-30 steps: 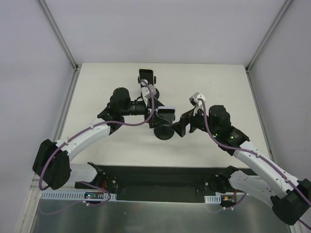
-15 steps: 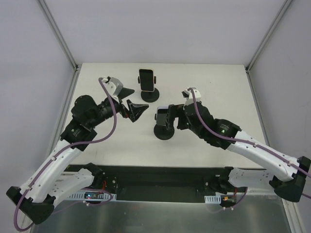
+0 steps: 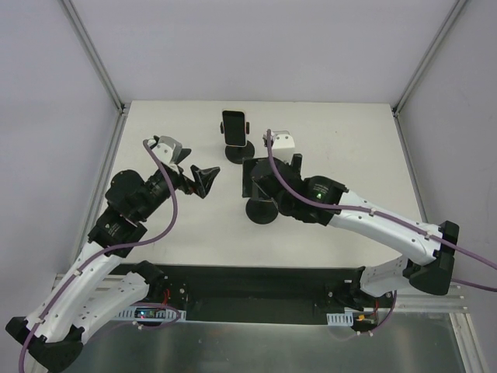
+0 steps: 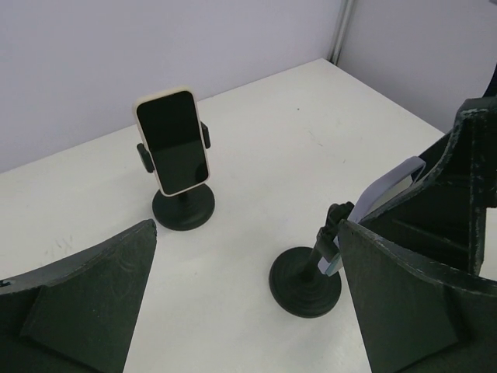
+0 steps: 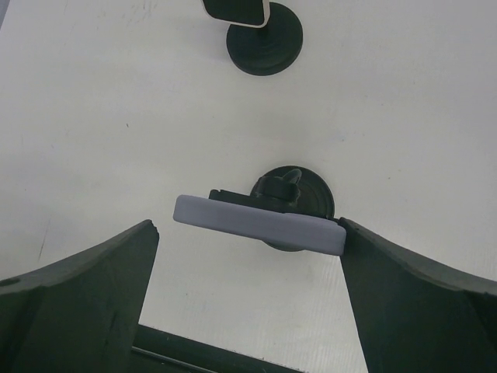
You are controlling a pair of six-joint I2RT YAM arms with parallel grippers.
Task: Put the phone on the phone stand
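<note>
Count: two phones, two stands, two arms.

The cream phone (image 3: 234, 124) stands upright with a dark screen, clamped in the far stand (image 3: 240, 153) toward the back of the table (image 3: 349, 148). The lavender phone (image 5: 258, 224) stands upright in the holder of the near stand (image 3: 262, 212) at the middle of the table, well apart from the far stand.

The right gripper (image 5: 248, 225) hangs over the near stand with its jaws wide, and the lavender phone lies between its fingers. A gap shows at one side of the phone. At the other side, contact cannot be told. From above, the right arm hides most of this phone.

The left gripper (image 4: 247, 229) hovers to the left of both stands, jaws wide, holding nothing.

Purple cables (image 3: 175, 210) run along both arms. Grey walls (image 3: 256, 47) close in the table.
</note>
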